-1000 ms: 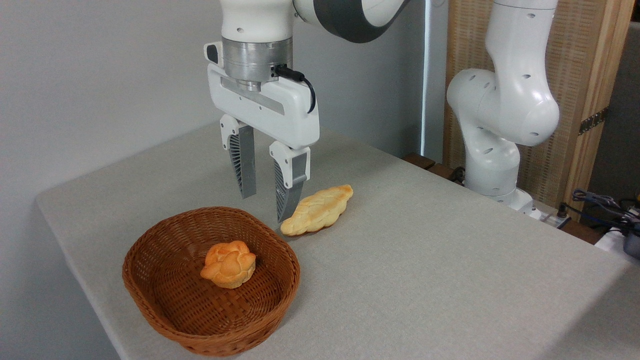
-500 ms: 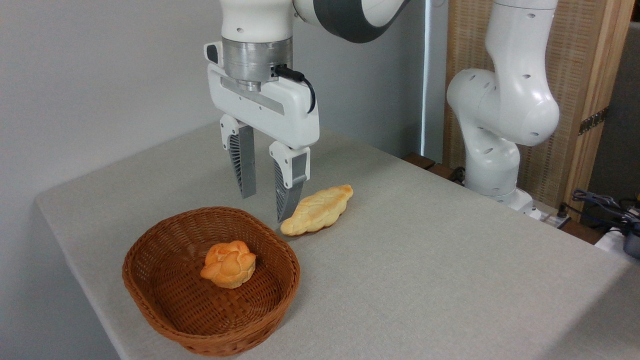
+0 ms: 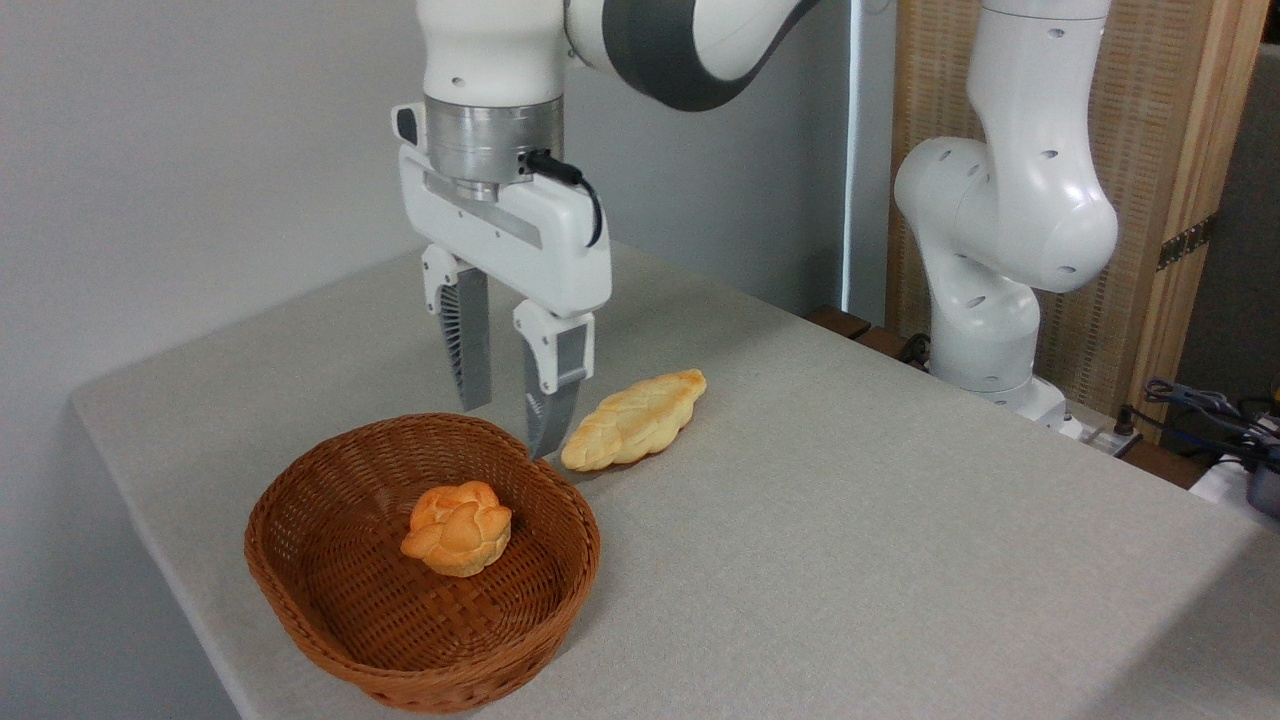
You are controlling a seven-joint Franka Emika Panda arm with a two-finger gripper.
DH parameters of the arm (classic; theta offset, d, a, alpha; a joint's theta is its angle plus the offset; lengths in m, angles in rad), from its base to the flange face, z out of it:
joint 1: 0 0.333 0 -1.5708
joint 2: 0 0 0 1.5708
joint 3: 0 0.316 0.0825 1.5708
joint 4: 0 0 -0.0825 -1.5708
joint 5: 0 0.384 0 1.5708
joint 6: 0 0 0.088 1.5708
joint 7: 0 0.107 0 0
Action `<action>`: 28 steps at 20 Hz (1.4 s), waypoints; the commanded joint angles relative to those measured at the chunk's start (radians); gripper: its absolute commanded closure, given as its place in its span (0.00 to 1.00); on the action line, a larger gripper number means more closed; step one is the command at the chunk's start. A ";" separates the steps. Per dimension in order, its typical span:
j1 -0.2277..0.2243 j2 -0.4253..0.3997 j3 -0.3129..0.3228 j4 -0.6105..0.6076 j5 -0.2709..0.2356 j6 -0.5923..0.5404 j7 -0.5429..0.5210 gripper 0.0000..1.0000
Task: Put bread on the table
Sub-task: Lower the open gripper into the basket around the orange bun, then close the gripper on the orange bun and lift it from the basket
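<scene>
Inside the brown basket (image 3: 330,610), the bread (image 3: 457,528) is sitting untouched, so the job is only starting. The jaws are hanging open and empty above the basket's far rim. The bread is waiting for lifting onto the bench (image 3: 850,560).

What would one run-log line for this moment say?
gripper: open, empty, above basket's far rim | bun: in basket, untouched | loaf: on table | step: reaching for bun

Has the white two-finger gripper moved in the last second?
Yes. The white two-finger gripper has shifted left and slightly down: its right fingertip, earlier beside the pale braided loaf, now hangs over the brown wicker basket back rim.
</scene>
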 commanded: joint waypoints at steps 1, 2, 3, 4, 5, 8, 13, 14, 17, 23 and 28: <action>-0.033 0.051 0.000 0.005 0.004 0.090 0.013 0.00; -0.039 0.067 0.000 0.006 0.006 0.106 0.020 0.00; -0.053 0.081 0.000 0.006 0.006 0.117 0.031 0.00; -0.056 0.094 0.000 0.006 0.006 0.123 0.046 0.00; -0.059 0.106 0.000 0.006 0.006 0.124 0.057 0.00; -0.067 0.143 0.000 0.006 0.012 0.135 0.088 0.00; -0.079 0.207 -0.014 0.006 0.021 0.178 0.105 0.00; -0.079 0.222 -0.017 0.006 0.021 0.187 0.114 0.00; -0.082 0.253 -0.026 0.006 0.021 0.215 0.151 0.00; -0.083 0.269 -0.040 0.006 0.023 0.216 0.176 0.22; -0.080 0.269 -0.039 0.008 0.021 0.216 0.241 0.64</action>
